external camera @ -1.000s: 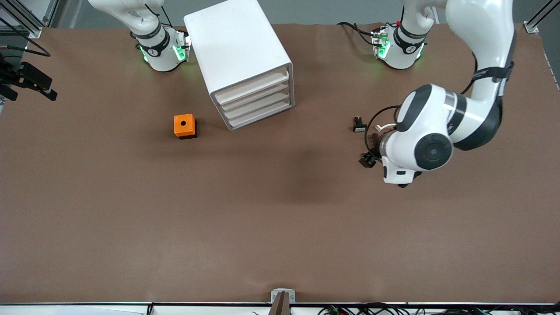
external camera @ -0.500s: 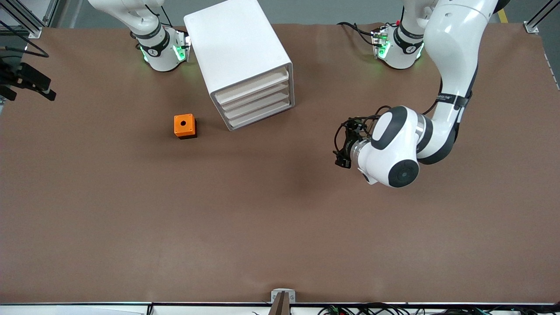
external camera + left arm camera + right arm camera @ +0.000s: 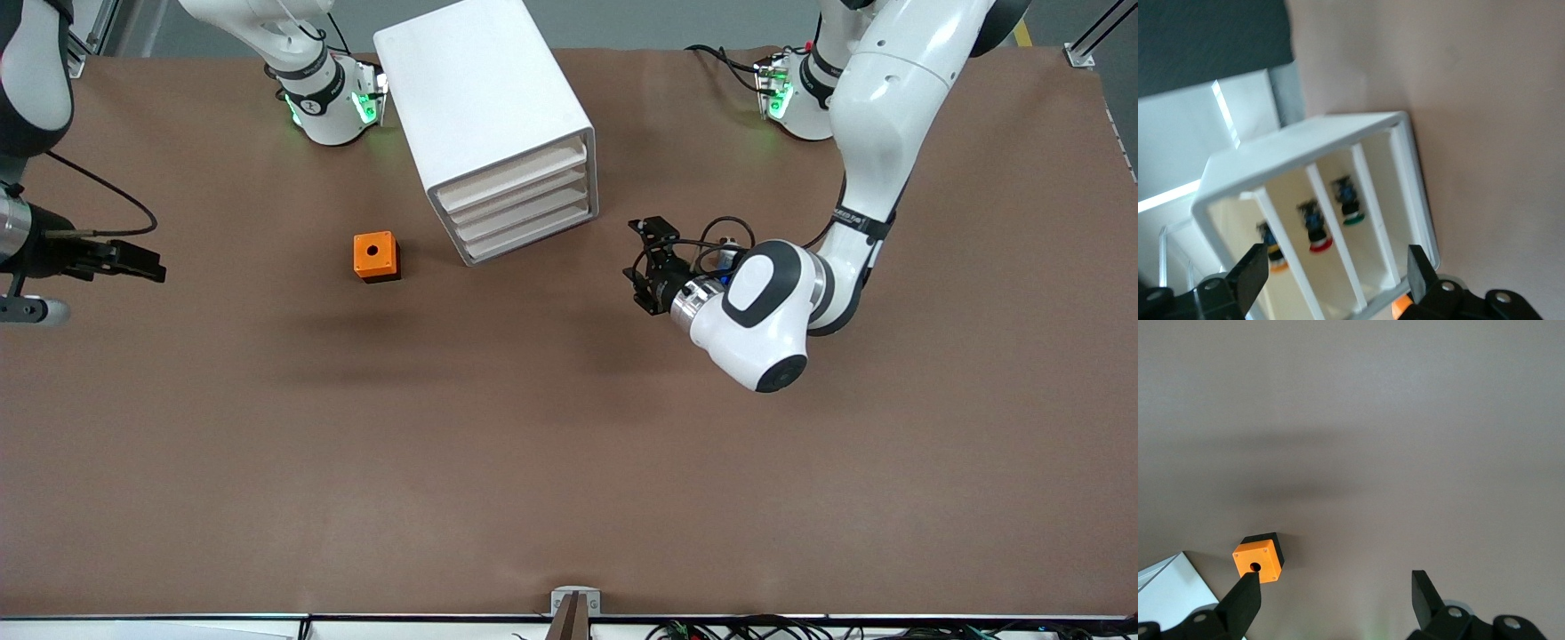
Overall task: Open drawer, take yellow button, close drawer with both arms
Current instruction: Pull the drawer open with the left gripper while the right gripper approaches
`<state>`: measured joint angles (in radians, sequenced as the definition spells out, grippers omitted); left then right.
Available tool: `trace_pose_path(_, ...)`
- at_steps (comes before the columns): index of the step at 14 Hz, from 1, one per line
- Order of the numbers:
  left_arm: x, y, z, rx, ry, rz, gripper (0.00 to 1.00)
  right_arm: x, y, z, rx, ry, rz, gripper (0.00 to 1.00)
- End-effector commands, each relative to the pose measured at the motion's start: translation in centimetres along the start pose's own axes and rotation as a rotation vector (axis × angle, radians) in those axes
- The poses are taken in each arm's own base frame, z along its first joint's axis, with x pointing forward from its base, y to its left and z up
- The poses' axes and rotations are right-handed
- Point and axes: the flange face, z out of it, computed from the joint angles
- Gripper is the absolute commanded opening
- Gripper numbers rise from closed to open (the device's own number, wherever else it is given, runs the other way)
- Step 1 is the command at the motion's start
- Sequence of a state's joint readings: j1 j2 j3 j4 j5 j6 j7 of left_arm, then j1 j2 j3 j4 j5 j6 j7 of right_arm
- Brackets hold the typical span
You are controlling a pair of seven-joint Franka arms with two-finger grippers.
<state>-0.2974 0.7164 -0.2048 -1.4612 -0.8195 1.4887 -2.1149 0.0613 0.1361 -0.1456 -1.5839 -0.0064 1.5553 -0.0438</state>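
The white drawer cabinet point(image 3: 471, 84) stands near the arms' bases, all its drawers point(image 3: 524, 209) shut. My left gripper point(image 3: 640, 263) is open and empty, level with the drawer fronts and a short way off them. In the left wrist view my left gripper point(image 3: 1335, 275) faces the cabinet point(image 3: 1405, 143). Through its front I see the orange-capped button point(image 3: 1274, 245) beside a red-capped one point(image 3: 1315, 230) and a green-capped one point(image 3: 1349, 203). My right gripper point(image 3: 142, 262) is open and empty over the table at the right arm's end; it also shows in the right wrist view point(image 3: 1335, 597).
An orange cube with a black hole point(image 3: 375, 256) sits on the brown table point(image 3: 569, 462) beside the cabinet, toward the right arm's end. It also shows in the right wrist view point(image 3: 1258, 560). The small black part with a white face is hidden by the left arm.
My left arm has swung its gripper across the table toward the cabinet's drawer fronts. My right arm has come further into view, with its gripper moving in over the table's end.
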Motion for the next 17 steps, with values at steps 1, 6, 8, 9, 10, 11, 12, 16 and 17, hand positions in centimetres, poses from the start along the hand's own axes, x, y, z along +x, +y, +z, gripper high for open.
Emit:
trace_pose_path(1, -1.6, 0.3, 1.9, 0.103, -0.068, -0.100, 0.84, -0.2, -0.1, -1.2, -0.005, 0.006, 0.007, 1.00)
trace_pose_path(6, -4.2, -0.4, 7.3, 0.199, -0.051, -0.267, 0.74, -0.8, -6.5, -1.3, -0.012, -0.016, 0.246, 1.00)
trace_pose_path(8, -4.7, -0.4, 9.5, 0.227, -0.033, -0.300, 0.70, -1.1, -9.5, -1.2, -0.014, -0.019, 0.315, 1.00)
trace_pose_path(9, -5.0, -0.5, 10.4, 0.241, -0.030, -0.305, 0.62, -1.3, -10.9, -1.2, -0.019, -0.016, 0.343, 1.00)
trace_pose_path(10, -5.2, -0.5, 10.9, 0.255, -0.033, -0.316, 0.61, -1.5, -12.5, -1.2, -0.023, -0.012, 0.385, 1.00)
trace_pose_path(11, -5.7, -0.9, 12.1, 0.265, -0.021, -0.317, 0.61, -1.7, -13.5, -1.2, -0.026, -0.009, 0.419, 1.00)
trace_pose_path(12, -5.9, -1.1, 13.1, 0.268, -0.006, -0.316, 0.61, -1.9, -14.4, -1.2, -0.027, -0.007, 0.439, 1.00)
trace_pose_path(16, -6.9, -2.1, 15.9, 0.289, 0.017, -0.316, 0.52, -2.9, -19.0, -0.9, -0.038, 0.002, 0.463, 1.00)
trace_pose_path(17, -7.1, -2.4, 16.6, 0.291, 0.027, -0.313, 0.51, -3.1, -20.1, -0.9, -0.036, 0.012, 0.476, 1.00)
